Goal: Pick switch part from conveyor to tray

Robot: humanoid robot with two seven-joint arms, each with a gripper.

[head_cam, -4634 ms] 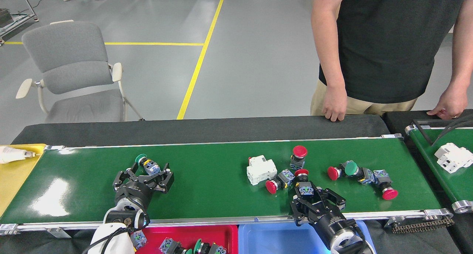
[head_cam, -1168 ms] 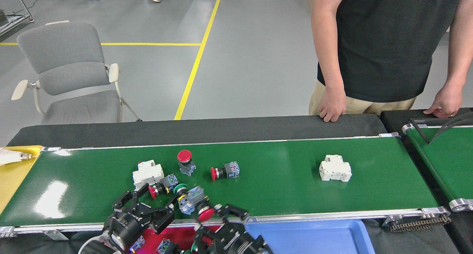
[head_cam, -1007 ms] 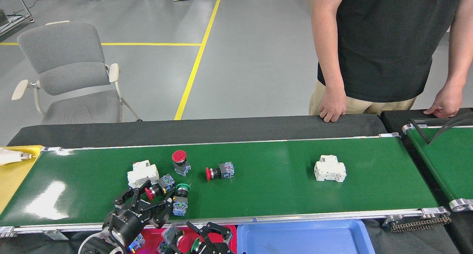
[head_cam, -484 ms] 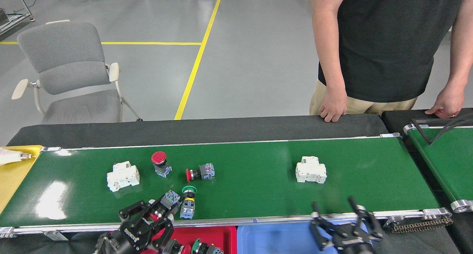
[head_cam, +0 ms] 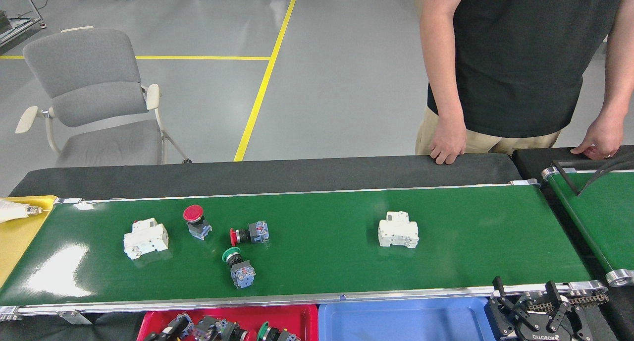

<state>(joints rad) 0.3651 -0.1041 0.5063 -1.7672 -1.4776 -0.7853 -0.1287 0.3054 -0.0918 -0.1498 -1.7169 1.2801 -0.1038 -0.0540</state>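
Note:
Three switch parts lie on the left half of the conveyor (head_cam: pixel 446 261): an upright red-capped one (head_cam: pixel 194 218), a red-capped one on its side (head_cam: pixel 247 234), and a green-capped one (head_cam: pixel 237 266) nearer me. The red tray (head_cam: pixel 302 312) sits below the belt's near rail and holds several switch parts (head_cam: pixel 218 328). At the bottom edge, dark parts over the tray's left end (head_cam: pixel 168 328) look like my left gripper; its jaws are too cut off to read. My right gripper (head_cam: pixel 526 294) is open and empty, low at the belt's near right corner.
Two white breakers (head_cam: pixel 145 238) (head_cam: pixel 398 233) lie on the belt. A blue tray (head_cam: pixel 406 321) sits right of the red one, and a yellow tray (head_cam: pixel 20 232) at the left end. A second belt (head_cam: pixel 599 217) angles off right. A person's hands (head_cam: pixel 448 145) rest behind.
The belt has carried the parts and breakers leftward. My left gripper dropped from the belt's near edge down to the red tray with the red-capped part. My right gripper moved right.

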